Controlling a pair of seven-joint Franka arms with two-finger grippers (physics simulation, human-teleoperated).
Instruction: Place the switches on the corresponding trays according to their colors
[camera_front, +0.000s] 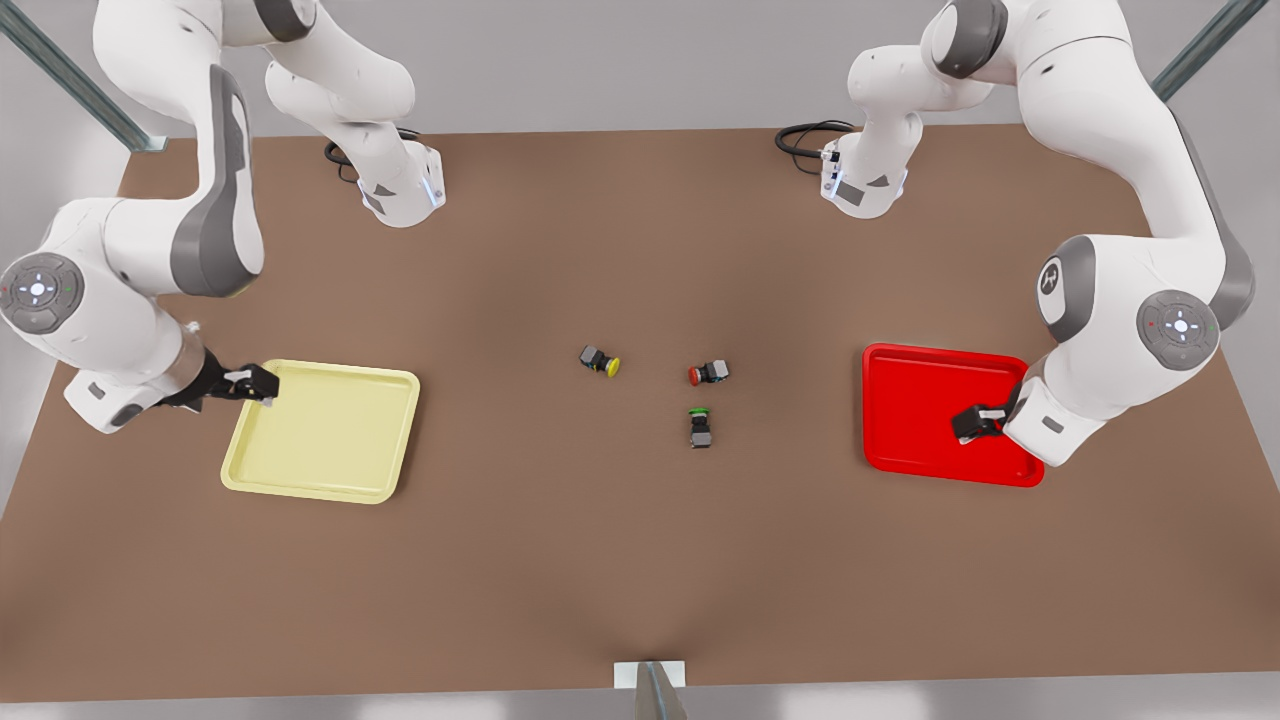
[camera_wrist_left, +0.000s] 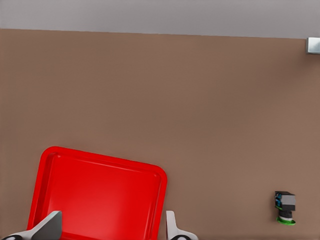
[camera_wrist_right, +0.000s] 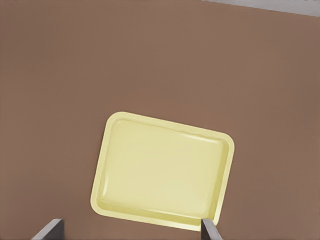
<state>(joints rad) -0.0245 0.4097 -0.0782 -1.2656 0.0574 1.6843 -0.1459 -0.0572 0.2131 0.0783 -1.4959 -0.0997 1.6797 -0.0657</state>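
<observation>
Three small switches lie mid-table: the yellow-capped switch (camera_front: 601, 360), the red-capped switch (camera_front: 708, 374) and, nearer the front edge, the green-capped switch (camera_front: 700, 426) (camera_wrist_left: 285, 207). The pale yellow tray (camera_front: 320, 430) (camera_wrist_right: 162, 170) sits on the front view's left and holds nothing. My right gripper (camera_front: 255, 385) (camera_wrist_right: 131, 232) hovers open at its outer edge. On the front view's right is the bright red tray (camera_front: 920, 420) (camera_wrist_left: 95, 195), also holding nothing. My left gripper (camera_front: 975, 422) (camera_wrist_left: 111, 232) hangs open above it, fingers spread wide. Neither gripper is near a switch.
Both arm bases (camera_front: 400, 190) (camera_front: 865, 185) stand at the table's back edge with black cables beside them. A small metal bracket (camera_front: 650, 680) (camera_wrist_left: 313, 45) sits at the middle of the front edge. Bare brown tabletop surrounds the switches.
</observation>
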